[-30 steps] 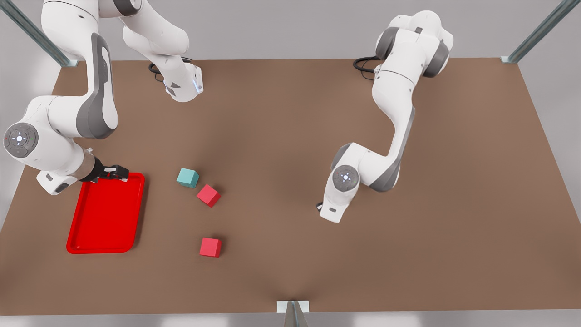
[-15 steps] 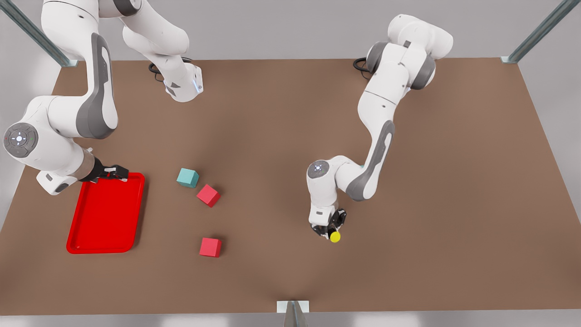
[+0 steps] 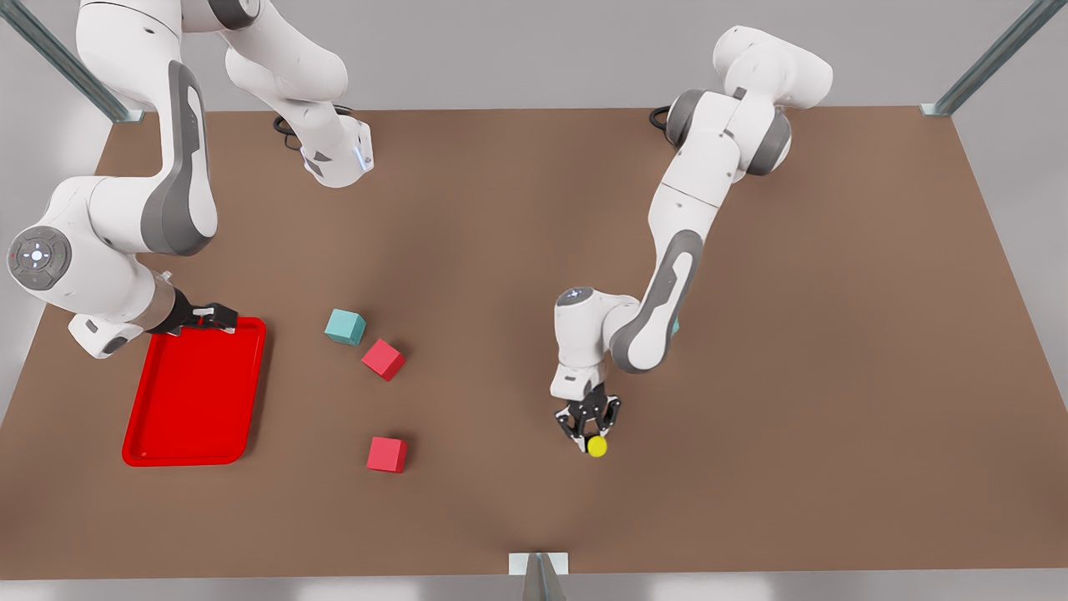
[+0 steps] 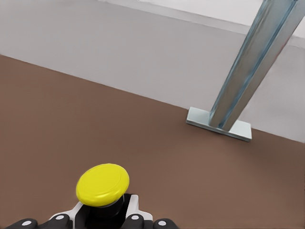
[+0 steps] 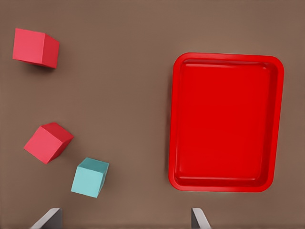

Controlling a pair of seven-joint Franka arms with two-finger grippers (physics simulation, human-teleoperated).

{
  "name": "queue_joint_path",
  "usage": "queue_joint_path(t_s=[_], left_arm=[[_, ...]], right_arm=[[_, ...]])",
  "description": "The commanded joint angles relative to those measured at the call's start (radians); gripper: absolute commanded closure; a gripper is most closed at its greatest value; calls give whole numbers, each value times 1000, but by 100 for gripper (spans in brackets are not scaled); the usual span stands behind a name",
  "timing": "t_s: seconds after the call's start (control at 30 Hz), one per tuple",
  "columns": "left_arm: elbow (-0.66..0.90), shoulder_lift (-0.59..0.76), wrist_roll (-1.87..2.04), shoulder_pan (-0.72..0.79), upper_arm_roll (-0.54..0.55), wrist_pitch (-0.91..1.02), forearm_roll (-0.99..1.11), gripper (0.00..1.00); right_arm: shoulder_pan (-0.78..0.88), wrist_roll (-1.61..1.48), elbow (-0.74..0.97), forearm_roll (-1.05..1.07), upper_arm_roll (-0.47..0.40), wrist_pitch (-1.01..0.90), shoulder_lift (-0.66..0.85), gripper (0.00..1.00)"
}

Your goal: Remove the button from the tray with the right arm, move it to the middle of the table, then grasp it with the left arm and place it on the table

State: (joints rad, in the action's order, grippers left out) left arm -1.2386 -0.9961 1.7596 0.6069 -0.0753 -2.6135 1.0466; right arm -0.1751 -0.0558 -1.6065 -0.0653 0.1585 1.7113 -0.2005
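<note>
Two grippers: the left gripper [image 3: 589, 427], well apart from the tray [image 3: 193, 392], has jaws clamped on the button [image 3: 596, 446]; the right gripper [image 3: 210, 317] hangs over the tray's rim, jaws apart.

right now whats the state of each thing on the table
button: gripped in left claw
tray: empty, flat on table
right claw: open above tray's far edge
teal cube: loose on table
red cubes: loose, apart

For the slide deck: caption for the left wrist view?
Left pincer grips the yellow-capped button above the brown table.
</note>
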Motion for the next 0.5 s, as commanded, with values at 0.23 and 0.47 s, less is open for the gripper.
queue_joint_path(t_s=[0.23,0.47], left_arm=[[5,-32,321,63,-67,-16,67,54],[2,-39,339,99,-107,-14,78,54]], right_arm=[[0,-1,0,1,1,-1,1,0],[0,-1,-1,1,0,-1,1,0]])
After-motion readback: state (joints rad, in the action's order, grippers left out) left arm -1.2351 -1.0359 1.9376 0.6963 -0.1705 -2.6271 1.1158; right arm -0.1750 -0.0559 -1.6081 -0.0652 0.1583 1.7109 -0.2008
